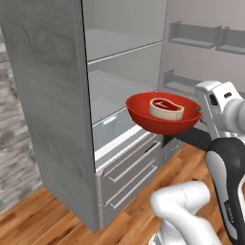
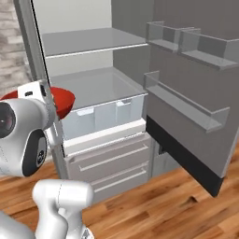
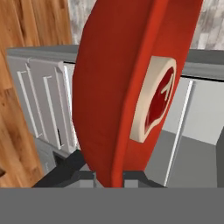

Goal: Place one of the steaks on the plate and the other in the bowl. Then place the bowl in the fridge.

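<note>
Here, your tool (image 3: 109, 175) is pinching the rigid, glossy red bowl (image 1: 162, 119) by its rim; the steak (image 1: 166, 108) could slide near the fridge (image 1: 52, 95).

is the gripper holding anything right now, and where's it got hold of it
The gripper holds the red bowl by its rim, a finger on each side of the wall. The fat-rimmed steak lies inside it.

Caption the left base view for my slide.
Gripper carries glossy red bowl holding fat-rimmed steak toward open grey fridge.
</note>
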Motion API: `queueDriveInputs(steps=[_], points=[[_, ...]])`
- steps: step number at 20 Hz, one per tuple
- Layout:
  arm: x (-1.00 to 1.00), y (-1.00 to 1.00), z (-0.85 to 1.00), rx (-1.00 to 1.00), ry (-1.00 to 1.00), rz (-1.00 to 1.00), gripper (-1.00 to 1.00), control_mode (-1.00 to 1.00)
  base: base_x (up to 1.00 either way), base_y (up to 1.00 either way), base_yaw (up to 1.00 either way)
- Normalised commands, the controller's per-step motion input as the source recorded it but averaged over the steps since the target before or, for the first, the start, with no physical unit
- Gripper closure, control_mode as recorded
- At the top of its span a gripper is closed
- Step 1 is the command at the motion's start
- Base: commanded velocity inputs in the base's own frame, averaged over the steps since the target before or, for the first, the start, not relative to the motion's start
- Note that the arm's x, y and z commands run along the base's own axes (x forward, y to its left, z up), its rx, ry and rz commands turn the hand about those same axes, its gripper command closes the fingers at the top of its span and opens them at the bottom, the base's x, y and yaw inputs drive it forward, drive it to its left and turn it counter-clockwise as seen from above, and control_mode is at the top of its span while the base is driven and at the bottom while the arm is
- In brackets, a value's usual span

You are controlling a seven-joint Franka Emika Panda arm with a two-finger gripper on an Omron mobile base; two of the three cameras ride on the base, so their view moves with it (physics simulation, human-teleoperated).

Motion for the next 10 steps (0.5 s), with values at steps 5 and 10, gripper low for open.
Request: queueDriveInputs(steps=[5, 10], points=[[0.00, 0.00, 0.00, 0.00, 0.00, 0.00, 1.00, 1.00, 0.73, -0.01, -0.05], [0.00, 0.00, 0.00, 0.00, 0.00, 0.00, 1.00, 1.00, 0.52, -0.18, -0.04]])
